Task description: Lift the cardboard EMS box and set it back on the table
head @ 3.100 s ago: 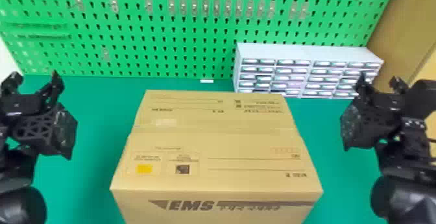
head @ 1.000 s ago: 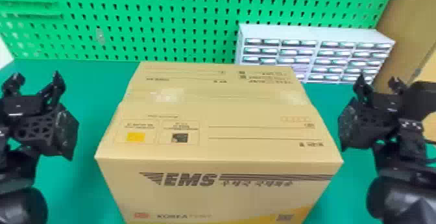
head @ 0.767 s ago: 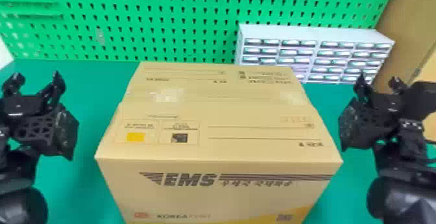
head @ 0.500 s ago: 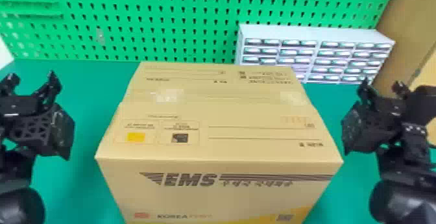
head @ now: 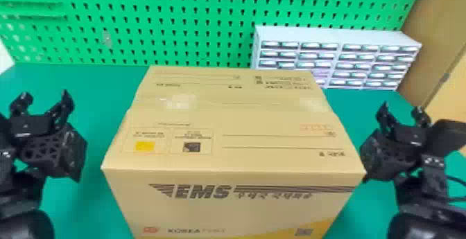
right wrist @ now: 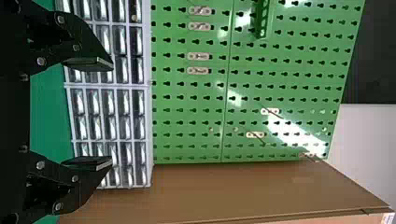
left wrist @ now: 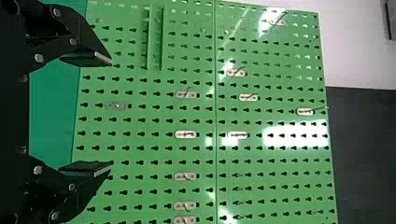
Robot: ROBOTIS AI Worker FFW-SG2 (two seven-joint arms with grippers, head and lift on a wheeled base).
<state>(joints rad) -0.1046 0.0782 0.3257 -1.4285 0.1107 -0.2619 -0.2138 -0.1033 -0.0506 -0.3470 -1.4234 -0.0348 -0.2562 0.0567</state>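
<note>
Beyond both claws we face the green pegboard [head: 222, 30], with the green bench [head: 93, 89] stretching out below them. The EMS box [head: 222, 172] sits between the claws, lid flaps shut and lettered side towards us. Ahead of the right claw [head: 402, 107], near the pegboard, is the drawer cabinet [head: 333, 35]. Each claw has its fingers spread with nothing between them; the left claw [head: 44, 98] is apart from the box, while we cannot tell whether the right one touches it. We judge we are lining up for the lift: next we should bring both claws inward evenly, press their flanks against the box's sides, then raise it level. Uneven pressure could twist it or let it slip.
</note>
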